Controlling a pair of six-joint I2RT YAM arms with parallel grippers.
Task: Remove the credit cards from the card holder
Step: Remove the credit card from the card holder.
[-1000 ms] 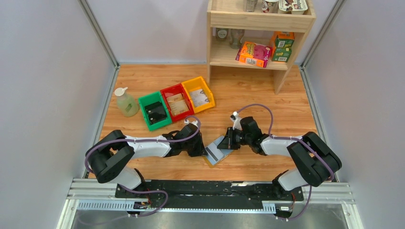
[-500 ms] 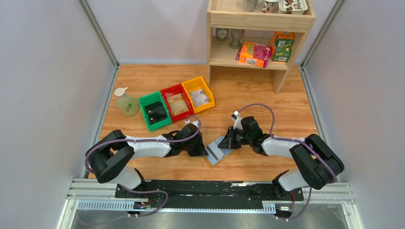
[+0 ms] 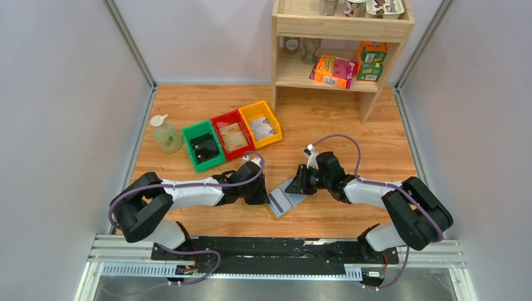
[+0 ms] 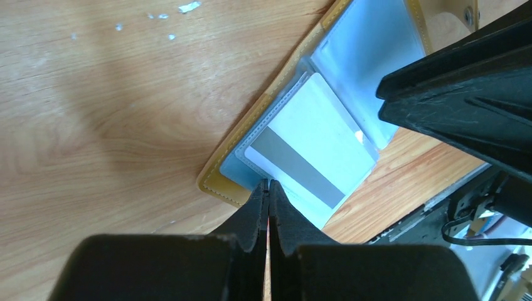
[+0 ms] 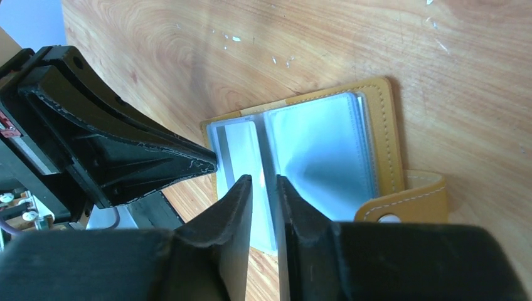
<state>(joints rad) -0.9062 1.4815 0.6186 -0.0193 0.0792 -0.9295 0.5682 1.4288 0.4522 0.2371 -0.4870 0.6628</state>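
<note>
At the mustard-yellow card holder, left gripper clenched, right gripper barely parted; whitish grey-striped card looks stiff, slick: pinch its outer edge.

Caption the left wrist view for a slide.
Shut left gripper at the edge of the open card holder, striped card showing.

The card holder lies open close to the middle of the table's near edge, pale pockets up, with a whitish credit card bearing a dark stripe on its left half. The left gripper meets its left side and the right gripper its far right side. A green bin, red bin and yellow bin stand in a row toward the far left corner.
</note>
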